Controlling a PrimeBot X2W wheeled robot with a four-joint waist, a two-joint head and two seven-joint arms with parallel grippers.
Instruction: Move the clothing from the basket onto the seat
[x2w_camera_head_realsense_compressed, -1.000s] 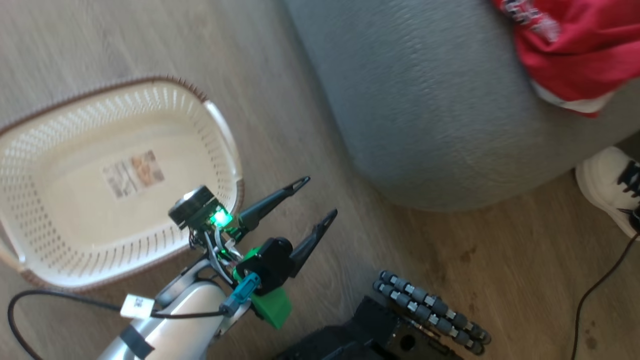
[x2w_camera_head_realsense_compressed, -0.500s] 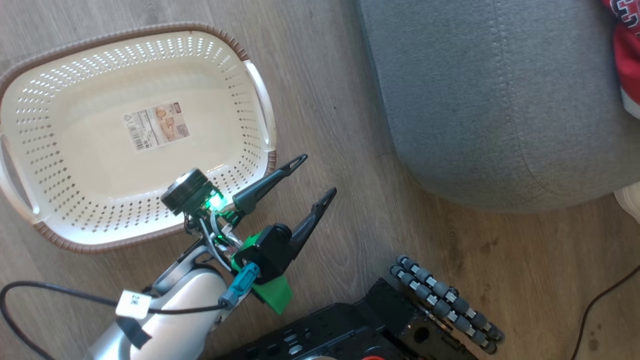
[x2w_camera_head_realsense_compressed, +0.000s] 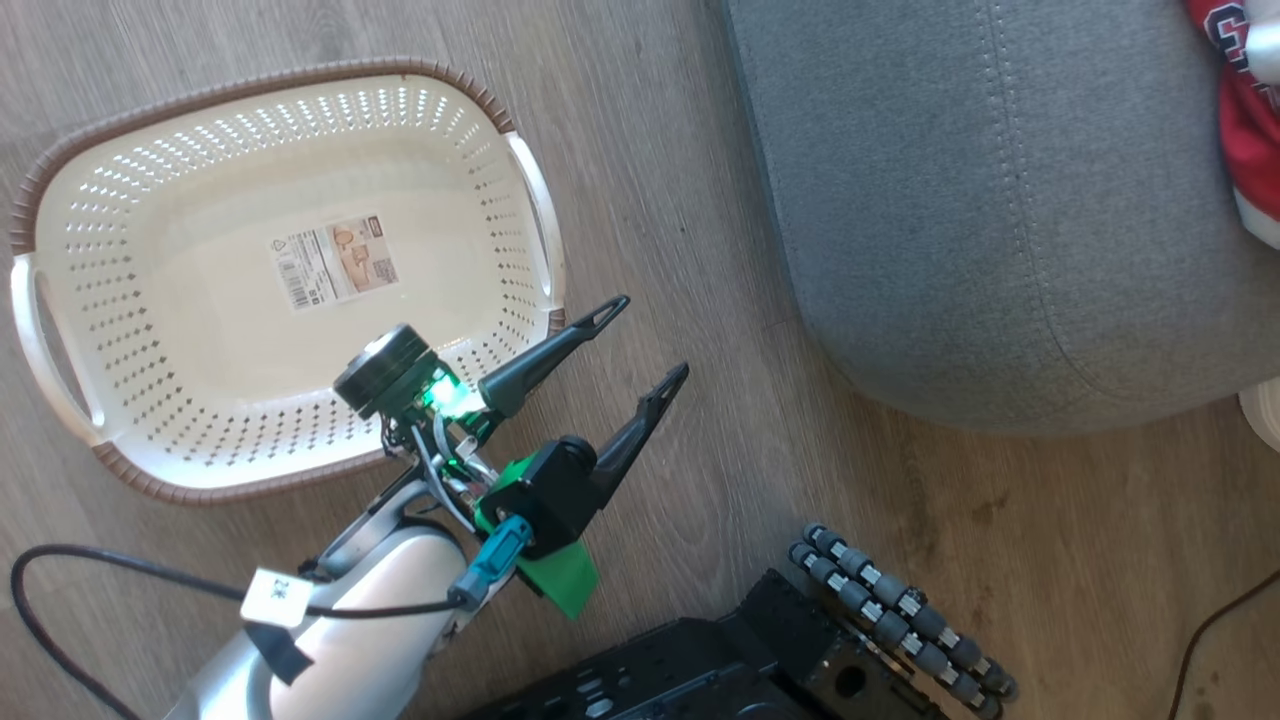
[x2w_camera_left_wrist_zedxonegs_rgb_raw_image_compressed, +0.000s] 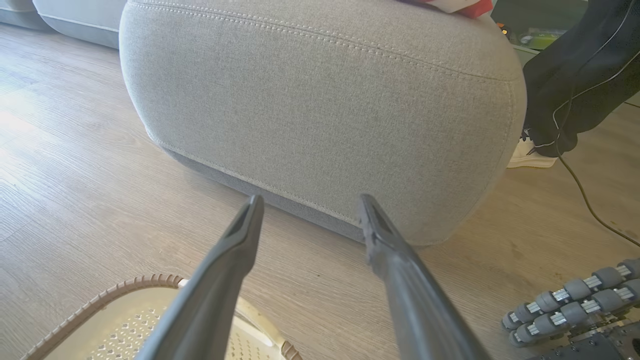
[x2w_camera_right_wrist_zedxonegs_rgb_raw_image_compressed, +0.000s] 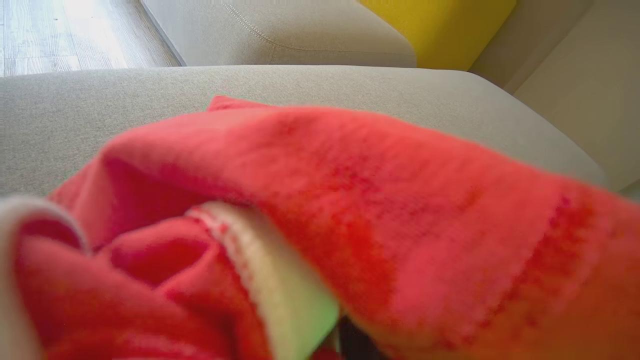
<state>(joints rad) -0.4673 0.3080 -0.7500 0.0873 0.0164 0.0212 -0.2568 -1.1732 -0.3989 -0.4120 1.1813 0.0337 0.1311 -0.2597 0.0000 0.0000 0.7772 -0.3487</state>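
Observation:
The cream basket (x2w_camera_head_realsense_compressed: 180, 400) lies on the wood floor at the left with only its label inside; its brown rim (x2w_camera_left_wrist_zedxonegs_rgb_raw_image_compressed: 125, 290) shows below my left fingers. My left gripper (x2w_camera_head_realsense_compressed: 651, 335) hangs open and holds nothing, just right of the basket, pointing at the side of the grey seat (x2w_camera_left_wrist_zedxonegs_rgb_raw_image_compressed: 320, 100). The seat (x2w_camera_head_realsense_compressed: 950, 200) takes up the upper right. Red and white clothing (x2w_camera_head_realsense_compressed: 1250, 130) lies at the seat's far right edge. In the right wrist view the clothing (x2w_camera_right_wrist_zedxonegs_rgb_raw_image_compressed: 350, 210) bunches directly over my right fingers and hides them, above the seat (x2w_camera_right_wrist_zedxonegs_rgb_raw_image_compressed: 75, 110).
My black base with grey rollers (x2w_camera_head_realsense_compressed: 900, 620) sits at the bottom. A black cable (x2w_camera_head_realsense_compressed: 60, 600) loops at lower left. A person's white shoe (x2w_camera_left_wrist_zedxonegs_rgb_raw_image_compressed: 530, 155) and dark trouser leg (x2w_camera_left_wrist_zedxonegs_rgb_raw_image_compressed: 565, 75) stand right of the seat. A yellow cushion (x2w_camera_right_wrist_zedxonegs_rgb_raw_image_compressed: 440, 25) sits behind.
The head camera has swung, so the basket and seat sit differently in the picture and the clothing now lies at the right edge. My left gripper stays open in the same pose.

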